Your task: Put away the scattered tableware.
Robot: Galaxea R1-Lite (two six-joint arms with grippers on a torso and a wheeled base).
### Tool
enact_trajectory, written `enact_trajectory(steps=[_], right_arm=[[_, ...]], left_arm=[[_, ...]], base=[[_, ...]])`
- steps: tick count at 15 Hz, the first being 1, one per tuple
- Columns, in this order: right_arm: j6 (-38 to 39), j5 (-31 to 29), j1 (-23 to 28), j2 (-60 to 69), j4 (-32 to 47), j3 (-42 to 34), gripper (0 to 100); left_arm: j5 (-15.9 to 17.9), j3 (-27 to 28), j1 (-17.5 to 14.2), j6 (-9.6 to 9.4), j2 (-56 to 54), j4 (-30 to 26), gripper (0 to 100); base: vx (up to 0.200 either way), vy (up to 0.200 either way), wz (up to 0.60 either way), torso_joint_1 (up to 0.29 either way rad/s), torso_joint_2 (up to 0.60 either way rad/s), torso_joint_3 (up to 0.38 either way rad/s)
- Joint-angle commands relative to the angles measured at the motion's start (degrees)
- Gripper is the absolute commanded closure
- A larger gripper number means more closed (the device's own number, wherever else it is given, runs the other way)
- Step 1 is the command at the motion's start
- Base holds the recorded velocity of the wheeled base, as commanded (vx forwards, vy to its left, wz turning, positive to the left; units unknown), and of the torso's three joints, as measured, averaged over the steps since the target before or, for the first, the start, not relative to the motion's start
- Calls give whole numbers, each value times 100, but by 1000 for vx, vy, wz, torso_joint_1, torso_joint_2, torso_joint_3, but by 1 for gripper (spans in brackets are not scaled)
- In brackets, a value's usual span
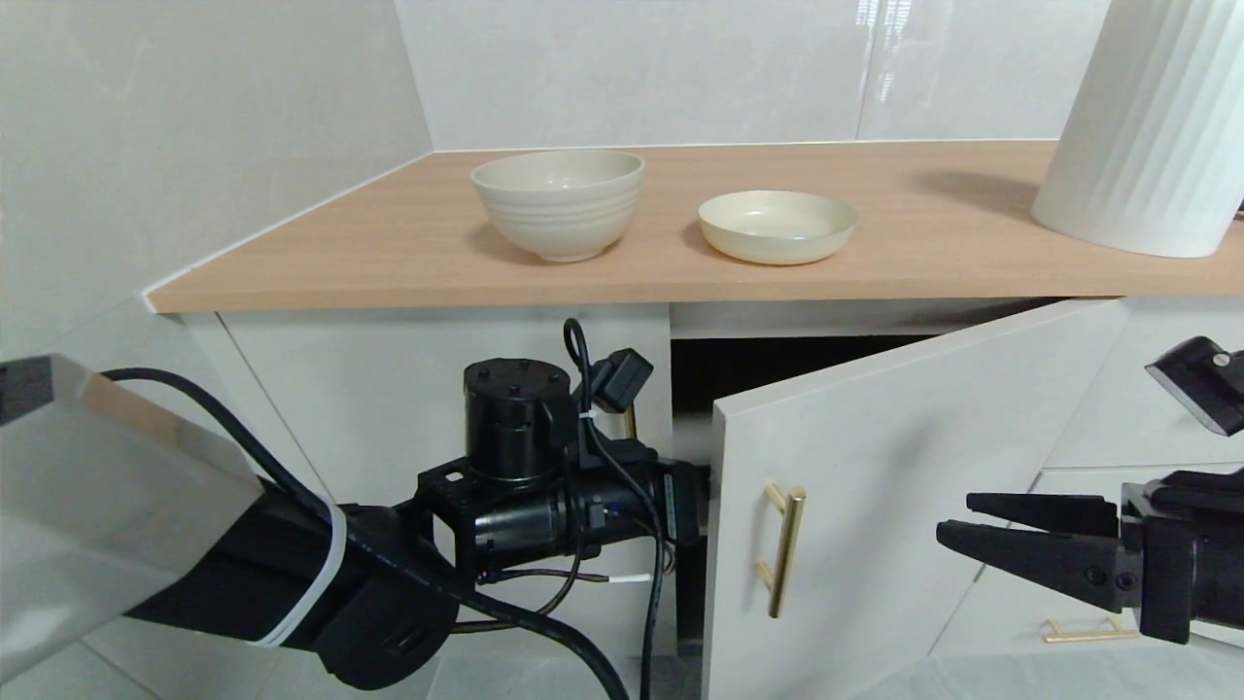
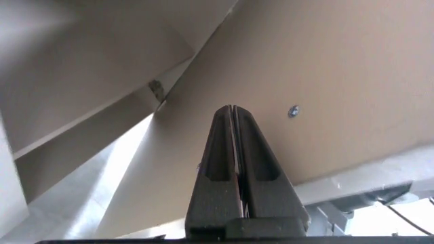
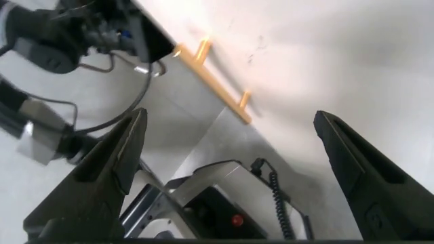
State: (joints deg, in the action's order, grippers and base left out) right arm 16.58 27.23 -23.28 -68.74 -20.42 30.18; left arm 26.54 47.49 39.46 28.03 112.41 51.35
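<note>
On tabletop: ribbed bowl beside shallow dish, apart | left gripper behind open cabinet door, fingers clenched, empty | right gripper near door handle, fingers released

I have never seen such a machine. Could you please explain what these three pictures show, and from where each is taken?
This is a robot with two arms, each ending in a pincer. The wide picture comes from a camera on its head; the other two come from cameras on its wrists. On the wooden counter stand a deep bowl, a shallow dish and a white ribbed container. Below, a cabinet door with a gold handle stands ajar. The left pincer is shut, near a brown panel; the right pincer is open, in front of the door. Neither holds anything.
</note>
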Motion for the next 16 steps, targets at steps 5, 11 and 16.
enact_trajectory(steps=[5,11,16], right_arm=[[-515,-966,-62,-394,-6,-13,0],[-612,-1256,-370,-175,196,-4,0],[-612,-1071,-370,-139,205,-13,0]], left_arm=[[9,234,53,1,27,-213,100],[9,462,114,1,211,-274,100],[9,752,194,1,387,-468,100]], base=[[-160,0,0,3,0,2],[-67,0,0,0,-1,2],[0,0,0,0,0,0]])
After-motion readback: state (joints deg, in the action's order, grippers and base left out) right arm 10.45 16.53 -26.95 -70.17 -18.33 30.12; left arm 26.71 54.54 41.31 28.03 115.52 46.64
